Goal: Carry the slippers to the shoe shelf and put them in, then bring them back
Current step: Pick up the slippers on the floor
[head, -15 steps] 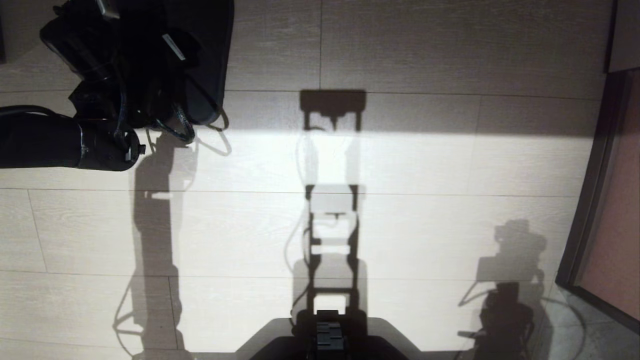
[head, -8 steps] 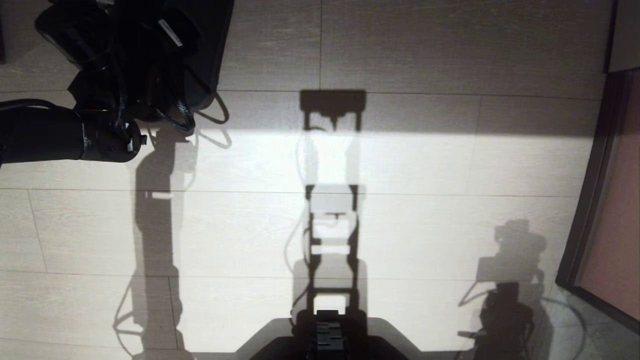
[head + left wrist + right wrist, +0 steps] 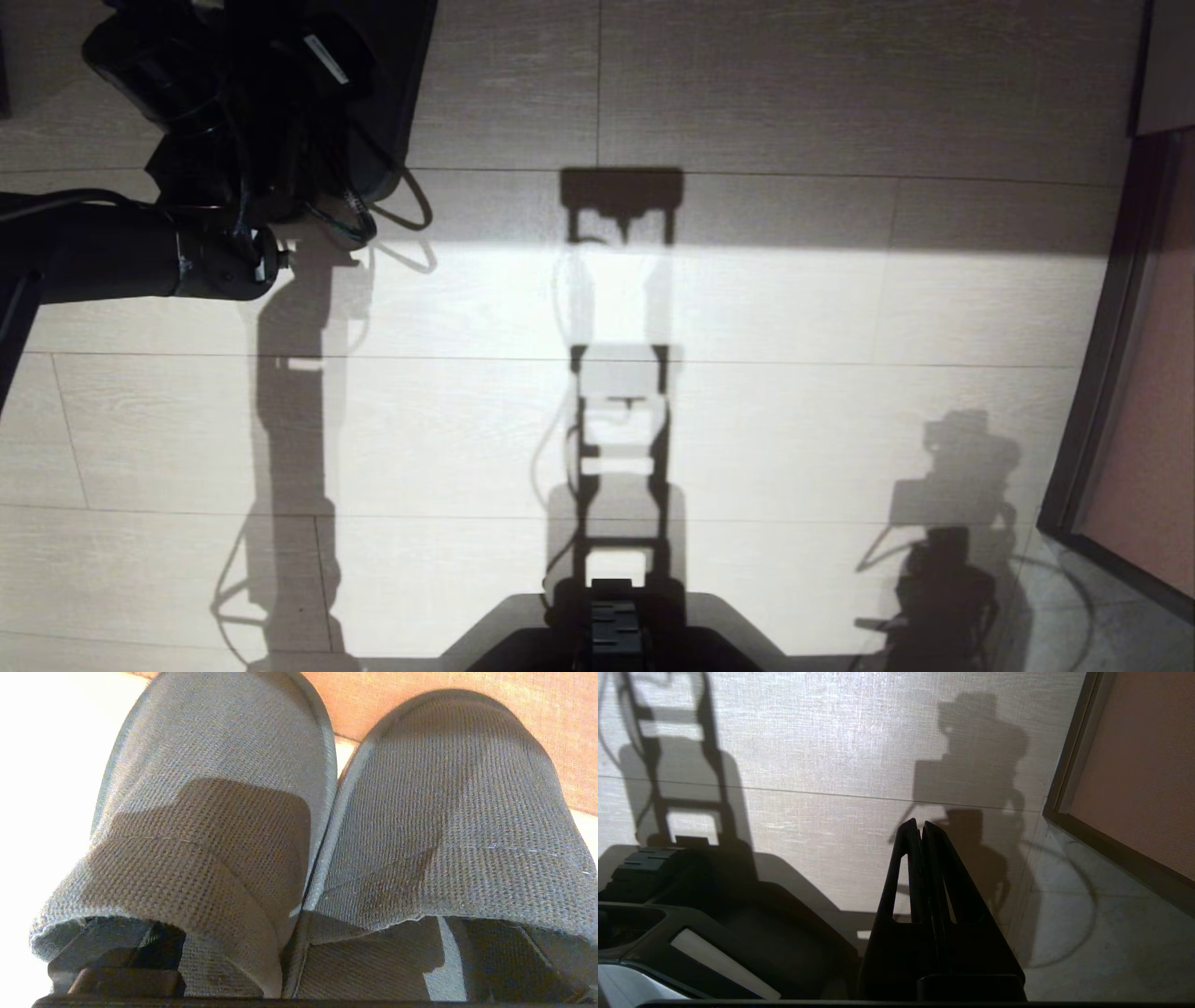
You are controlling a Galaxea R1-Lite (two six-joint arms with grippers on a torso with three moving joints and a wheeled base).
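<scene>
The slippers (image 3: 322, 826) lie side by side, edges touching, at the far left of the pale plank floor (image 3: 794, 308). The left pincer (image 3: 299, 970) sits wide open at their heel openings, fingers tucked inside. Open floor runs right to a dark-framed panel (image 3: 1120, 373). The right pincer (image 3: 920, 830) hangs closed, empty.

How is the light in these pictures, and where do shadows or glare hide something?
Head view: a bright band crosses the floor, with sharp shadows of the robot; the left gripper and slippers are one black mass. Left wrist view: slippers well lit, the floor beside them burnt out white. Right wrist view: the right gripper is a dark silhouette, fingers together.
</scene>
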